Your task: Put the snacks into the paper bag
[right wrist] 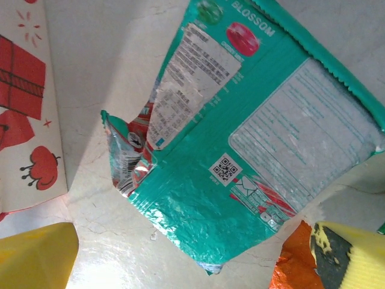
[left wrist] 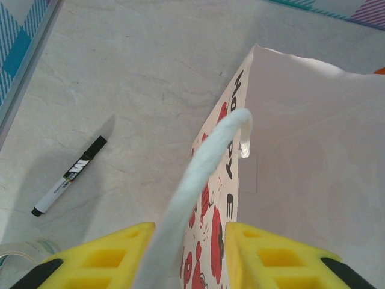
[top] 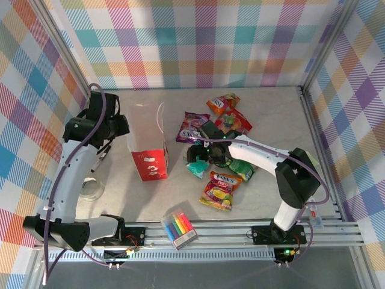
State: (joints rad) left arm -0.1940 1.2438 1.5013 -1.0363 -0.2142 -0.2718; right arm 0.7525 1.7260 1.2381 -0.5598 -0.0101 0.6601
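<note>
Left pincer [left wrist: 189,256] astride the white string handle [left wrist: 207,156] and the printed wall of the paper bag [left wrist: 301,150], yellow fingers close on either side. Clamped or merely straddling: impossible to tell. Right pincer [right wrist: 192,259] spread wide, holding nothing, poised just above the teal packet [right wrist: 252,150].

Paper bag upright on the pale worktop [top: 271,120], mouth up, left of the sweets. All packets flat on the worktop to the bag's right, none visible in the part of the bag's inside on show.

Likely handling, judged by looks: light, thin glossy foil, soft and crinkly, apt to slide under a flat press. Best taken by a crimped end seal or, on the teal packet, by the crumpled corner raised toward the bag. Paper bag also light and easily tipped, so worth steadying.

Count: six packets, namely orange packet [top: 222,103], red packet [top: 236,121], purple packet [top: 191,126], teal packet, green packet [top: 243,169], yellow-orange packet [top: 219,190]. One paper bag. Also one clear pack of markers [top: 179,229] at the near edge and one black pen [left wrist: 69,174] left of the bag.
</note>
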